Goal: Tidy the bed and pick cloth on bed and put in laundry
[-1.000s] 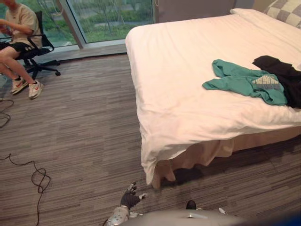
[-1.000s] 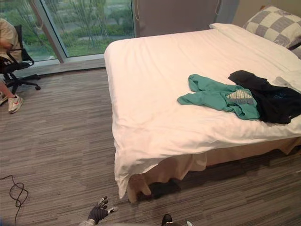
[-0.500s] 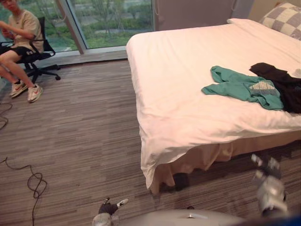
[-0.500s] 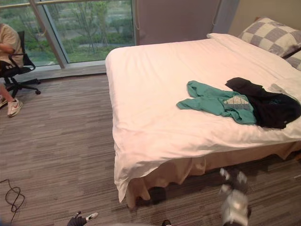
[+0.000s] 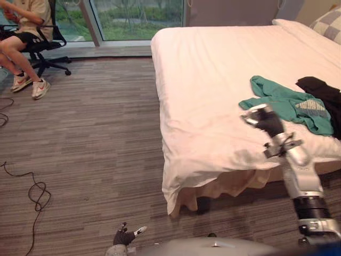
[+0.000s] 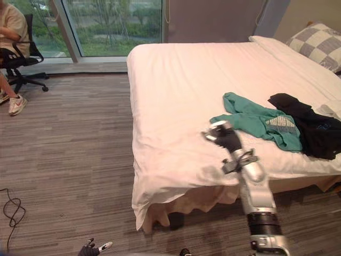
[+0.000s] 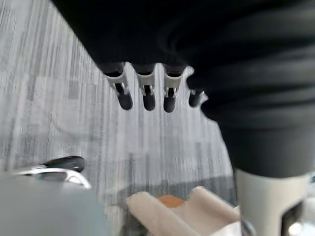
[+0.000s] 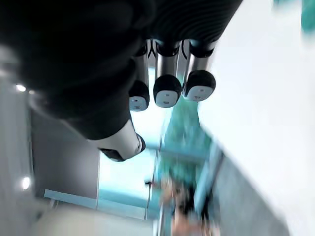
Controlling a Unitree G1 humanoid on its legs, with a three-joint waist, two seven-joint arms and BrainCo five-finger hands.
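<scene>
White bed fills upper right; striped carpet left. Teal cloth touches black cloth. Right hand over sheet, fingers closing, empty; left hand bottom centre, open.

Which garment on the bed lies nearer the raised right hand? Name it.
The teal sweatshirt: its sleeve lies just beyond the right hand, while the black garment lies farther off, toward the checked pillow.

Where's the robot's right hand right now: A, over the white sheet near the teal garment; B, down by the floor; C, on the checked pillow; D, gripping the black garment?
A: the right hand hovers over the white sheet, just short of the teal garment, holding nothing.
</scene>
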